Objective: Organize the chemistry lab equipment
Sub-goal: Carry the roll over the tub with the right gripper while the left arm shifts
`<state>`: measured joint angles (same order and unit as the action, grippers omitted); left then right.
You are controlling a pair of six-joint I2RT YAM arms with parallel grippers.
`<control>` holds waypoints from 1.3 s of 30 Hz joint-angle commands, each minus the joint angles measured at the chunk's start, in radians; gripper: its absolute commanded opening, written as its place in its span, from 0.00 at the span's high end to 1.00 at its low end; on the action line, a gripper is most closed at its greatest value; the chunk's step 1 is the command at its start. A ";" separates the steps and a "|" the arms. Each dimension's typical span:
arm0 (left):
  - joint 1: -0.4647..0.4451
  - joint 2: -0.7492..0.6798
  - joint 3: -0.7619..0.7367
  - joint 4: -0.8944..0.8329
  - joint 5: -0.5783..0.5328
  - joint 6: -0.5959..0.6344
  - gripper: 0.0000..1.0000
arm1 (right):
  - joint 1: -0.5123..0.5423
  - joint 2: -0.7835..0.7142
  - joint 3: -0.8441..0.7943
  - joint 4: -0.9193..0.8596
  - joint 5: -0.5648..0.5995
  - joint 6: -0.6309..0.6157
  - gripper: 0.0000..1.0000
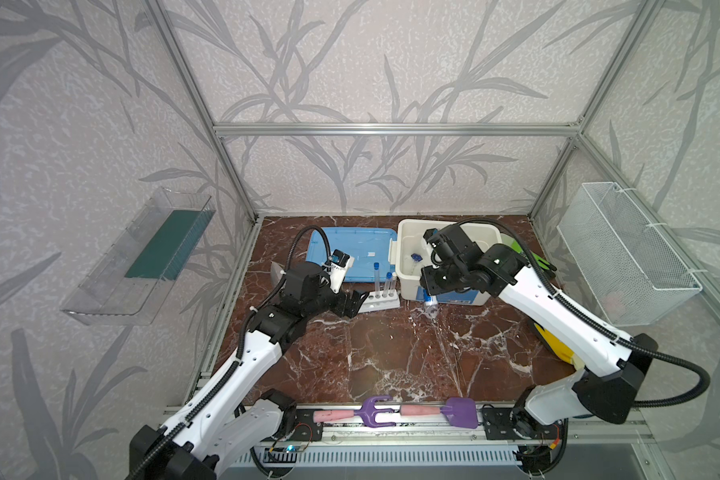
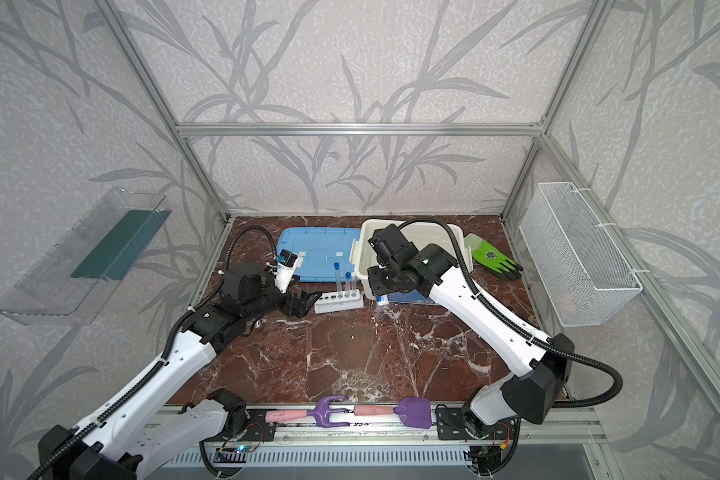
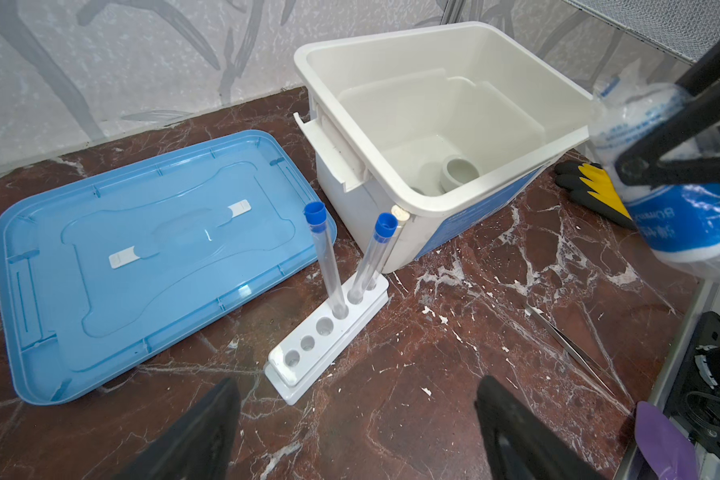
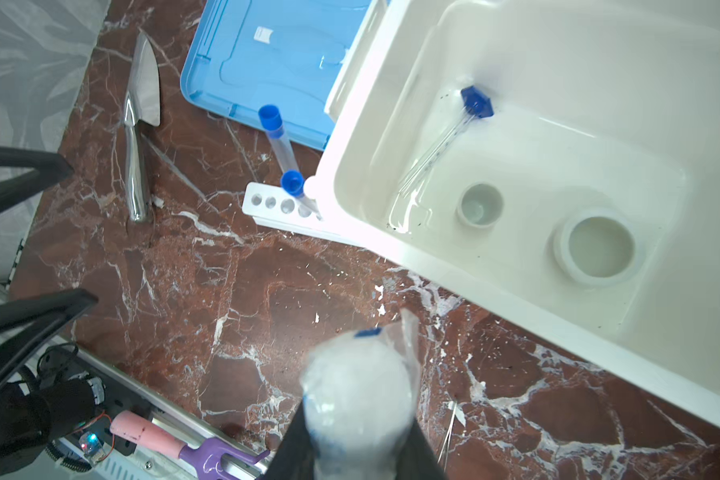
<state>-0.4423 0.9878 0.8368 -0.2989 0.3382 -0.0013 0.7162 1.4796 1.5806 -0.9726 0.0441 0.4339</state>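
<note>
Left arm well above the tabletop [image 3: 433,332], my left fingers [image 3: 208,424] spread wide, aimed at the near end of the white six-hole rack [image 3: 329,336], not touching. Right arm bent down just before the white bin [image 3: 433,37], my right fingers [image 4: 292,453] pinching the white blue-labelled bottle [image 3: 682,216] above the tabletop. Two blue-capped test tubes [image 3: 327,257] stand racked. The small cup [image 4: 480,205], bowl [image 4: 599,249] and blue piece [image 4: 476,102] lie in the bin. Bottle label blurred under clear wrap; in both top views the wrist covers my pinch.

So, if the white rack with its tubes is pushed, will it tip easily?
Probably. The rack is narrow, with tall tubes all at one end, so it seems top-heavy. One tube leans, suggesting a loose fit; they may sway.
</note>
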 commanded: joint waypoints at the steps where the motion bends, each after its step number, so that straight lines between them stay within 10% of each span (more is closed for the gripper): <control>1: -0.055 0.043 0.094 0.014 -0.101 0.021 0.12 | -0.062 0.013 0.051 -0.008 -0.001 -0.033 0.75; 17: -0.103 0.279 0.276 0.064 -0.153 0.041 0.15 | -0.333 0.319 0.240 0.115 -0.097 -0.090 0.74; 39: -0.104 0.434 0.398 0.044 -0.176 0.064 0.16 | -0.402 0.733 0.515 0.008 -0.115 -0.243 0.73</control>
<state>-0.5426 1.4212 1.2015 -0.2535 0.1791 0.0422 0.3199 2.1975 2.0628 -0.9356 -0.0872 0.2222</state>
